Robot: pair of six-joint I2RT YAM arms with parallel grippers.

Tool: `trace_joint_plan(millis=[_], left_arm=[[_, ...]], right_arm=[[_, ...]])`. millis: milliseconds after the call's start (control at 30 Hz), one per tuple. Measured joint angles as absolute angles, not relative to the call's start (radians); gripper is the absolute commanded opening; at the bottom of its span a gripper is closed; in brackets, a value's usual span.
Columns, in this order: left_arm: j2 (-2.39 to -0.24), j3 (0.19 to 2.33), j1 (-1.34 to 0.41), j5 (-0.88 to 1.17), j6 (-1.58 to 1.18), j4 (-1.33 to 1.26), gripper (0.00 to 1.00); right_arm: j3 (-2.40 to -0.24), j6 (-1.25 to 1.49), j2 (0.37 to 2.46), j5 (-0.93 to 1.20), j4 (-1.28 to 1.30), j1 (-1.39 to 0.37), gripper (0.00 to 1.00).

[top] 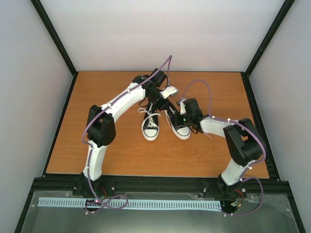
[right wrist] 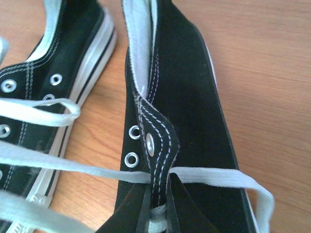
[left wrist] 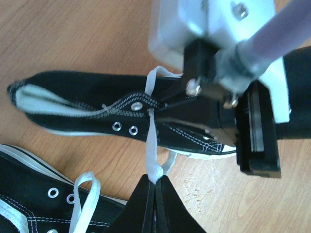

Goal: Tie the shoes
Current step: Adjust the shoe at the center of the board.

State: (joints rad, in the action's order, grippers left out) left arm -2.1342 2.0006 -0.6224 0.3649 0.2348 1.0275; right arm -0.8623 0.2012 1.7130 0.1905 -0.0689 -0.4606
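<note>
Wooden counter (top: 97, 97) bears the shoes (top: 150, 127); the left jaws are clamped on lace (left wrist: 151, 141), the right on a shoe's eyelet flap. Draw your lace end away from the eyelets (left wrist: 116, 126).

This is a robotics lab test cell, not a lived-in room. Plain white panel walls (top: 146, 34) sit inside a frame of black metal posts (top: 54, 36) that closes off an orange-brown wood-laminate bench (top: 97, 87). Two white-and-black jointed robot arms (top: 114, 109) are bolted to a black slotted metal rail (top: 160, 184) at the near edge. Loose purple cables (top: 167, 65) loop off them, and a white slotted cable duct (top: 146, 204) runs in front.
</note>
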Motion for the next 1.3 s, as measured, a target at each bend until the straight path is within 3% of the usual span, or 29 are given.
trace_joint_plan(millis=[333,633,900,1067,1167,1233,1300], left_arm=[[-2.105,2.008,-0.623,0.399,0.279,1.077,0.01],[-2.039,2.025,-0.626,0.432,0.312,1.161,0.01],[-1.959,2.021,-0.652,0.442,0.321,1.150,0.01],[-2.037,1.997,-0.651,0.437,0.320,1.142,0.01],[-2.116,1.997,-0.651,0.411,0.317,1.140,0.13],[-2.162,1.998,-0.651,0.381,0.309,1.138,0.40],[-2.187,2.009,-0.651,0.349,0.303,1.140,0.59]], right_arm=[[-0.718,0.352,1.486,-0.010,-0.096,-0.461,0.03],[-0.699,0.381,1.364,-0.060,-0.099,-0.479,0.03],[-0.727,0.379,1.377,-0.033,-0.129,-0.493,0.03],[-0.740,0.381,1.499,-0.034,-0.124,-0.493,0.03],[-0.747,0.386,1.583,-0.035,-0.093,-0.490,0.03],[-0.762,0.390,1.634,-0.034,-0.076,-0.489,0.03],[-0.796,0.393,1.668,-0.049,-0.056,-0.487,0.03]])
